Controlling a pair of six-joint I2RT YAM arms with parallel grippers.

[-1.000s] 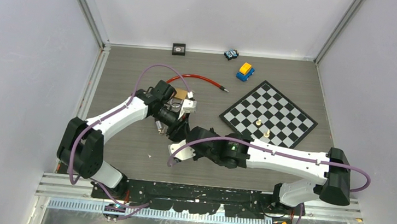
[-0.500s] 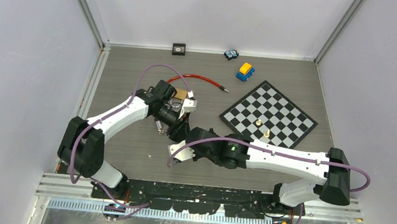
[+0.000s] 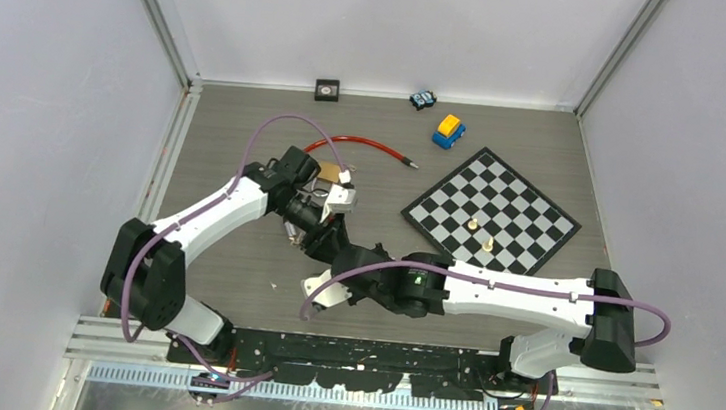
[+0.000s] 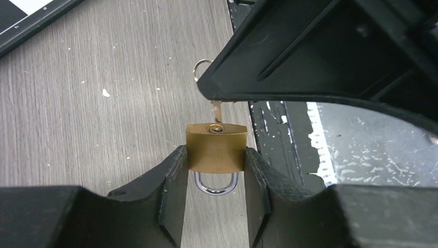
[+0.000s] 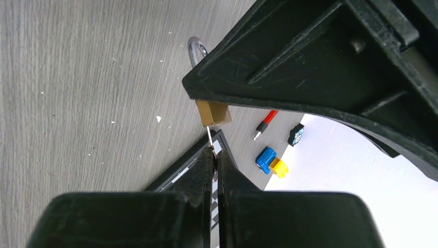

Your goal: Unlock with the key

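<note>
In the left wrist view my left gripper [image 4: 216, 152] is shut on the brass padlock [image 4: 216, 150], shackle pointing down in the picture and keyhole in view at the top. A thin key [image 4: 216, 109] meets the keyhole from above in the picture. In the right wrist view my right gripper [image 5: 214, 152] is shut on the key [image 5: 208, 133], whose blade reaches the padlock [image 5: 213, 112]. In the top view the left gripper [image 3: 320, 219] and right gripper [image 3: 332, 250] meet tip to tip left of the table's centre; the padlock and key are hidden there.
A metal ring [image 4: 200, 67] shows beside the key. A chessboard [image 3: 527, 231] with two pieces lies on the right. A red cable [image 3: 365, 145], a blue and yellow toy car [image 3: 449, 130], a small toy [image 3: 422, 99] and a black square item [image 3: 327, 88] lie behind.
The right arm has edged a little left. The left wrist has shifted slightly. Both grips are unchanged.
</note>
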